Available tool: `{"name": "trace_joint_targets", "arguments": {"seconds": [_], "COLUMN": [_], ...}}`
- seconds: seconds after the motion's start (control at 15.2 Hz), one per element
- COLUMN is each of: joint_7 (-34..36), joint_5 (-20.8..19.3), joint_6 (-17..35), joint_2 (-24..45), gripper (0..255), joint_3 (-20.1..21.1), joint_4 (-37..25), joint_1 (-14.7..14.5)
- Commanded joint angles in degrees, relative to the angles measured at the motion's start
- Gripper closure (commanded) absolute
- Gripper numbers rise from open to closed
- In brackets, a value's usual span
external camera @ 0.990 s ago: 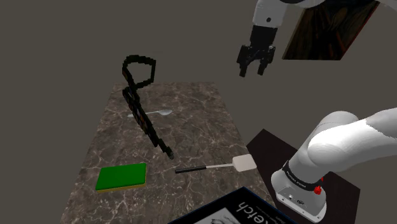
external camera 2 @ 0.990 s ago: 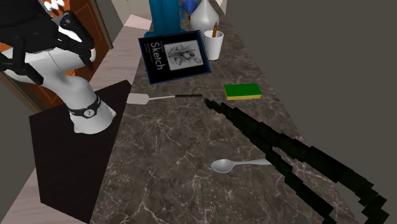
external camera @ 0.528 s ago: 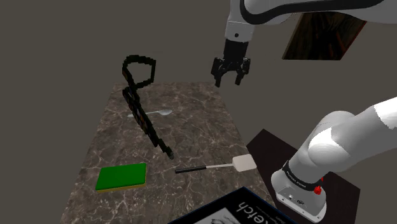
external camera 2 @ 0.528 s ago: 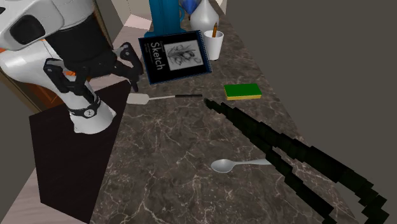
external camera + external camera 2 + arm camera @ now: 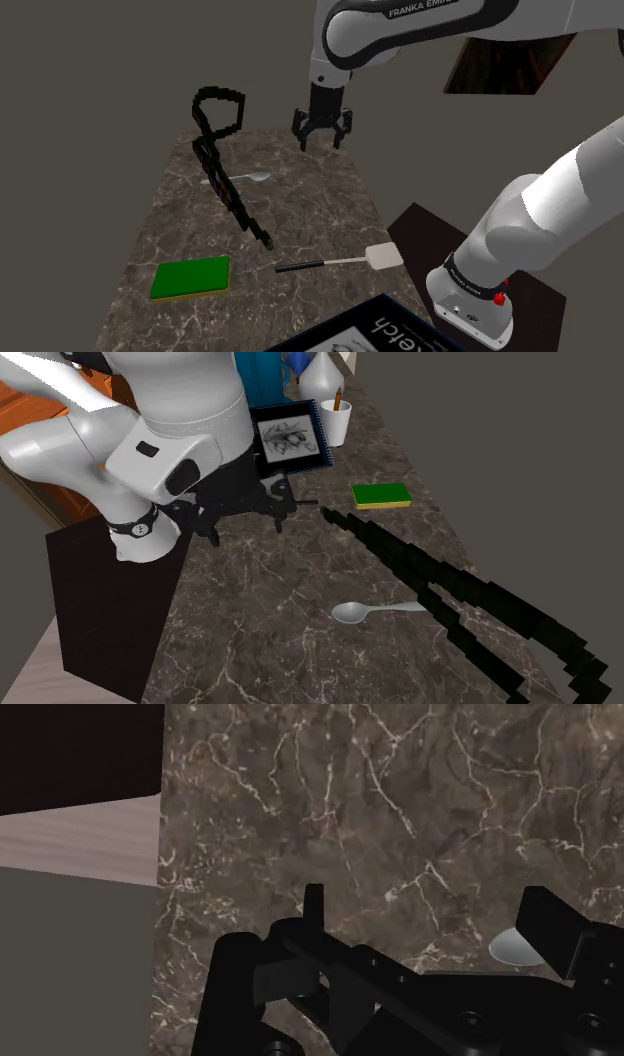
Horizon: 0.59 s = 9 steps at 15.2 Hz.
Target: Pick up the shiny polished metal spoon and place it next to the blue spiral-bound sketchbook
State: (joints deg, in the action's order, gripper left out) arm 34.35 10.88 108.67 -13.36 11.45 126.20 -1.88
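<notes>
Dark veined marble counter, running from the shoulder view's lower edge away toward its upper left; it carries every object of the task.

White Franka arm, bent over from its dark box stand so that the hand hangs above the counter's far end, where the spoon lies.

Blocky black looped tool, rising up off the counter, its looped end in the air; its long limb passes the spoon's handle end, though whether the two touch cannot be settled from these views.

Blue spiral-bound sketchbook, flat at the opposite end of the counter from the spoon and partly covered by the arm in the second exterior view; the carry is therefore judged to span the counter's length.

Black gripper, pointing down, fingers spread with nothing between them, as suits an approach before any grasp; it hovers beside the spoon, not over it, so a sideways shift and a descent remain.

Green pad and white-bladed spatula, mid-counter, between spoon and sketchbook; both sit near the likely carrying path.

Pale metal spoon, lying flat on the marble, well apart from the sketchbook; in the wrist view its bowl peeks out beside one finger; being low and thin, it probably calls for a pinch close to the surface.
</notes>
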Motion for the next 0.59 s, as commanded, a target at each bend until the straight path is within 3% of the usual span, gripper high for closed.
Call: {"name": "trace_joint_targets", "arguments": {"seconds": [0.0, 0.53], "joint_7": [2.8, 13.5], "joint_5": [-0.4, -4.3], "joint_6": [1.9, 7.6], "joint_2": [4.0, 21.5], "gripper": [0, 0], "joint_3": [1.2, 3.8], "joint_4": [-2.4, -14.3], "joint_1": [-0.3, -2.3]}}
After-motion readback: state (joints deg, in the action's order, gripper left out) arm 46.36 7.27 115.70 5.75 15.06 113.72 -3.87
